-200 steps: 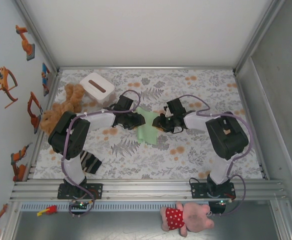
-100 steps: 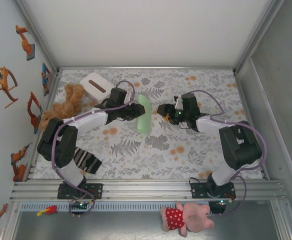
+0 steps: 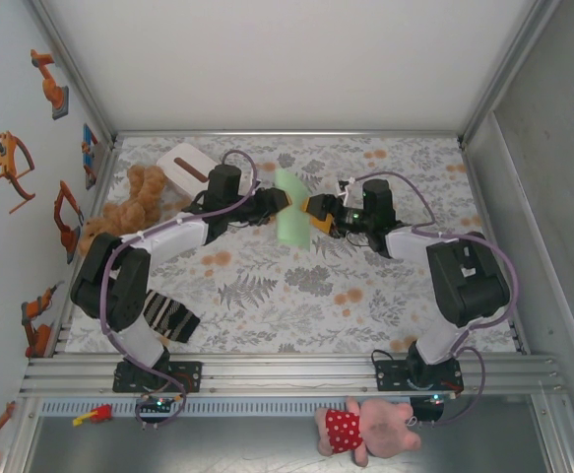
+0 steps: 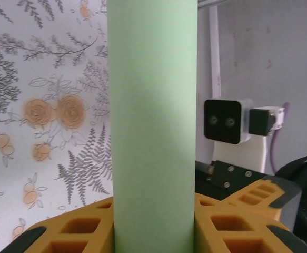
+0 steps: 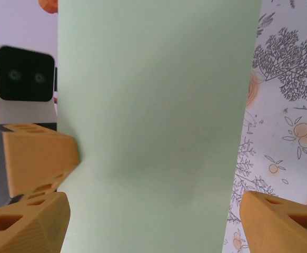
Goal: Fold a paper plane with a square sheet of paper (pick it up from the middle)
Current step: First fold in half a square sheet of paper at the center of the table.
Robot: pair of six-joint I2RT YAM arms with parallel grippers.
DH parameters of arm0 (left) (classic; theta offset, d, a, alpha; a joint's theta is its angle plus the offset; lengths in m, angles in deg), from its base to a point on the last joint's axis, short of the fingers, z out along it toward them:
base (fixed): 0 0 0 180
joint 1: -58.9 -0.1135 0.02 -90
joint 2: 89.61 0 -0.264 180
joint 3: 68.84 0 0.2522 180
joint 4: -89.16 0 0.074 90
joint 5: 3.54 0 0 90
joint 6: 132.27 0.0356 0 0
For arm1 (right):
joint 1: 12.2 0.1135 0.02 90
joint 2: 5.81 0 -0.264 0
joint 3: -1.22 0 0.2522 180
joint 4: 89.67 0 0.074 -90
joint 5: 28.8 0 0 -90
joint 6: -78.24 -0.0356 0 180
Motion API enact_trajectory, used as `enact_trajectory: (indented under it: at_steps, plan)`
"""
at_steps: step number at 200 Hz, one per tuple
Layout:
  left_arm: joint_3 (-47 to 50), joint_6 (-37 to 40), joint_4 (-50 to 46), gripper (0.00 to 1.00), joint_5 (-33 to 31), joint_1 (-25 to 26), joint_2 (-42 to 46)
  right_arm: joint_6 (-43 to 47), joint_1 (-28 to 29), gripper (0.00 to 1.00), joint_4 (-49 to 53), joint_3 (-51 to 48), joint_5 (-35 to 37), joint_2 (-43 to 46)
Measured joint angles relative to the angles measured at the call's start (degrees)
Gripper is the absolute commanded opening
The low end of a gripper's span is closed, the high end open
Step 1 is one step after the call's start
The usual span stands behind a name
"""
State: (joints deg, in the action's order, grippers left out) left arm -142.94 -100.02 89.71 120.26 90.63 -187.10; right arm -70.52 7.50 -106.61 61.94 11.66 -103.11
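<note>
The left fingers (image 4: pixel 63 232) pinched the square sheet of paper (image 4: pixel 153 116) above the desk (image 4: pixel 48 79); the right fingers (image 5: pixel 285 221) stood spread around it.

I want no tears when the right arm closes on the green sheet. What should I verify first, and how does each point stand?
1. Grip: left end effector clamped on the green paper: ok.
2. Opening: right end effector open, with the paper between its fingers: ok.
3. Surface: paper smooth and uncrumpled in both wrist views: ok.
4. Contact: both right fingers clear of the sheet: cannot tell; one is, the other sits at the paper's edge.
5. Fold edges aligned: cannot tell.
6. Clearance: white box and teddy bear well off to the left: ok.
</note>
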Motion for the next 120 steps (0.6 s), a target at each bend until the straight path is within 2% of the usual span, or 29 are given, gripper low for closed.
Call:
enact_trajectory:
  at_steps: [29,50,96,120]
  plan:
    - [0.1,-3.5,3.3,0.34,1.0,0.0,-1.0,-0.3,-0.1,0.84,-0.3,0.0,-2.1,-0.3]
    - [0.2,-5.0,4.9,0.34,1.7,0.0,-1.6,-1.3,-0.2,0.80,-1.4,0.0,-3.5,-0.3]
    - [0.2,-4.5,3.1,0.34,2.0,0.0,-2.3,-2.5,-1.8,0.64,-3.5,-0.5,-4.4,0.2]
    - [0.3,-2.3,0.4,0.34,2.0,0.0,-2.3,-2.9,-3.0,0.51,-4.0,-1.3,-4.3,0.8]
